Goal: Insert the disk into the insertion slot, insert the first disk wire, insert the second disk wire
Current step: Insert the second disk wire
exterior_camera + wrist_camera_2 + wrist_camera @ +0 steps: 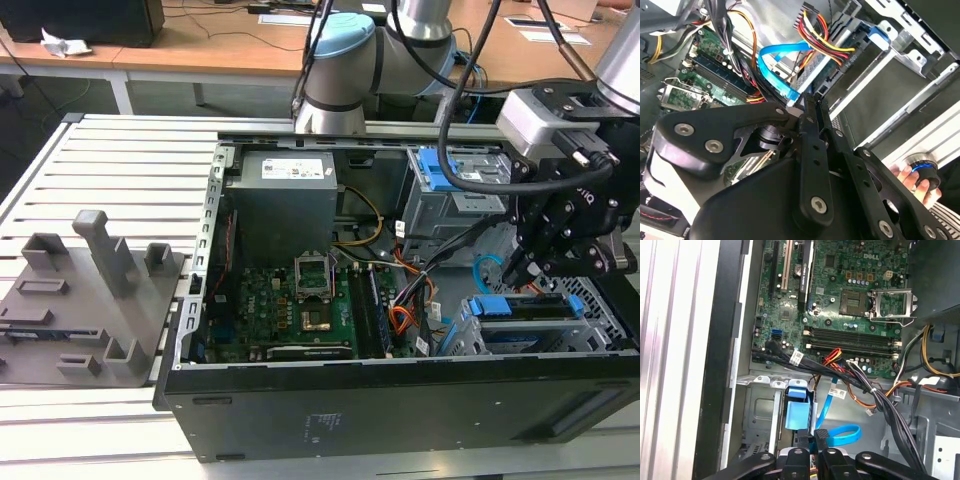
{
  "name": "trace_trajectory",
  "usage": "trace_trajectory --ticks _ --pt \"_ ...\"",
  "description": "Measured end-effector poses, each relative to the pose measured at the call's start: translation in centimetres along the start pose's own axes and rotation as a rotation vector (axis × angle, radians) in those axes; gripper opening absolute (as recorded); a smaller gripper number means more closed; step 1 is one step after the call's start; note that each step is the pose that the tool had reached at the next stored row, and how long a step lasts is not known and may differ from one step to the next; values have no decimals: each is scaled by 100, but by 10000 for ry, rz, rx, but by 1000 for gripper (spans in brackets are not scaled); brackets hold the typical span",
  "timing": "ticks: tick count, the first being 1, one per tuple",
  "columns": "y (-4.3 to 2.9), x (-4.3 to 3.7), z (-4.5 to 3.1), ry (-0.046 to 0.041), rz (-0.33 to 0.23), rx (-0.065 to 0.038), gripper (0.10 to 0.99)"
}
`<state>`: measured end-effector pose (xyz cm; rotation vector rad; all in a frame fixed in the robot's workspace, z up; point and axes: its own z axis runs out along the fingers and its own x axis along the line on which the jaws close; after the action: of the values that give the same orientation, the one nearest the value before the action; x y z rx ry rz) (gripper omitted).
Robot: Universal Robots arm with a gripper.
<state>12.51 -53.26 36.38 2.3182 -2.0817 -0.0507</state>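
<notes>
The disk (525, 308), in its blue carrier, lies inside the insertion slot (612, 318), the grey cage at the case's front on the exterior view's right. The first disk wire (821, 39), a red, yellow and black bundle, ends in a black plug against the disk's edge (877, 34). The second disk wire (774, 54) curls in a light blue loop, and its end sits at my fingertips. My gripper (805, 102) hangs just above the disk's rear edge, shut on that end. The loop (845, 435) and the carrier (796, 415) also show in the first wrist view.
The motherboard (290, 300) fills part of the case floor, with the power supply (280, 205) behind it. A taller grey bay with a blue latch (450, 170) stands behind the cage. Black cable bundles (880, 405) cross beside the cage. A person's hand (912, 182) holds a round knob outside the case.
</notes>
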Motion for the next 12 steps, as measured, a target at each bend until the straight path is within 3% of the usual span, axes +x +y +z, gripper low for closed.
trace_trajectory --ticks 6,12 --pt "-61 11 15 0 2 -7 161" --pt "-97 17 78 -5 129 -11 161"
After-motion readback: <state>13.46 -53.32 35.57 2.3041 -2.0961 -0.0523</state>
